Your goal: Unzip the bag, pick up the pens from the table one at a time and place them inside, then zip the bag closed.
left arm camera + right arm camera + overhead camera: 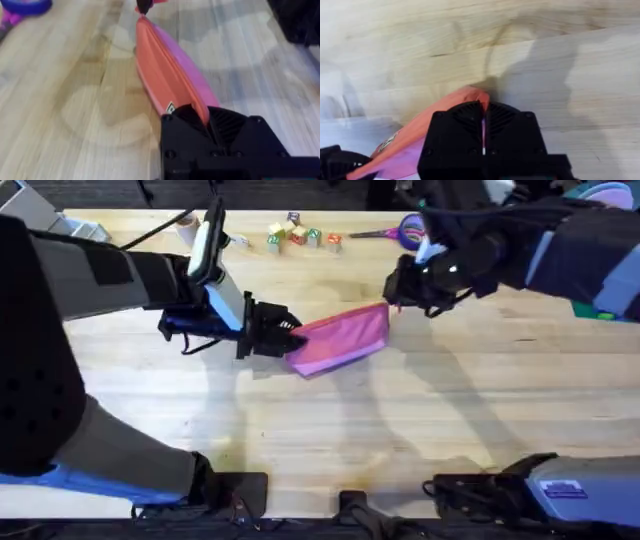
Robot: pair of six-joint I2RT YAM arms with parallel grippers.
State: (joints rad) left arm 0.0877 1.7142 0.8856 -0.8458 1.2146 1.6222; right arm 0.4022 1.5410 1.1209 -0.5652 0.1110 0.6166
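Observation:
The pink bag [345, 335] hangs stretched above the middle of the table [400, 420], its coral zipper [162, 75] facing up. My left gripper [285, 335] is shut on the bag's left end, and in the left wrist view its black fingers [185, 117] pinch the fabric. My right gripper [397, 292] is shut on the bag's right end. A thin pink strip [483, 131] shows between its closed fingers. The bag [405, 145] runs away toward the left gripper. The pens are out of view.
Purple-handled scissors [400, 230] and several small toy blocks [295, 235] lie along the table's far edge. Bare wood [400, 450] spreads in front of the bag, toward the arm bases.

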